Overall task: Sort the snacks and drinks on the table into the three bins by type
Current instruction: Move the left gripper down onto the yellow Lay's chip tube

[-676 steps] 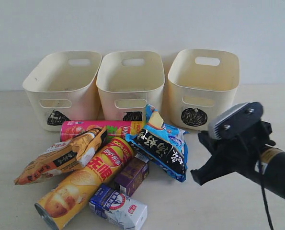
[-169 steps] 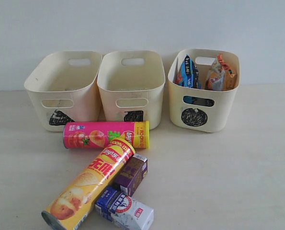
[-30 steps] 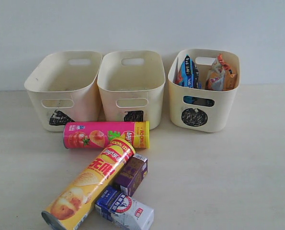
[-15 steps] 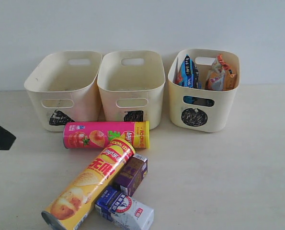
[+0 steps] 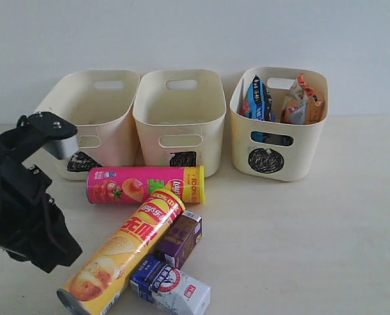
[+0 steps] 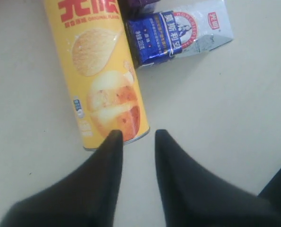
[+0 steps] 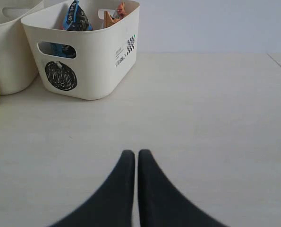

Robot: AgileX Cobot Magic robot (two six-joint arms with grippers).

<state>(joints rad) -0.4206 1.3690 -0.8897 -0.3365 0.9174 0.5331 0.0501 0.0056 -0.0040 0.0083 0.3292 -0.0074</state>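
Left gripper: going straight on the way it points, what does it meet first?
Likely the yellow chip tube, its near end lying just past the tips of the left gripper; height above the table is unclear.

- Three cream plastic tubs with cut-out handles and black scribbled front marks: the tub at 10 o'clock [image 5: 109, 141], the tub at 12 o'clock [image 5: 149, 134] and the tub at 2 o'clock [image 5: 306, 147] on the bench.
- Two long chip tubes: one yellow tube [image 5: 126, 246], one pink tube [image 5: 142, 184].
- Two small rectangular drink cartons: one purple carton [image 5: 179, 239], one blue-and-white carton [image 5: 172, 287] with a red round logo.
- Two crinkly snack bags: one blue-black bag [image 5: 255, 98], one orange-tan bag [image 5: 301, 102].
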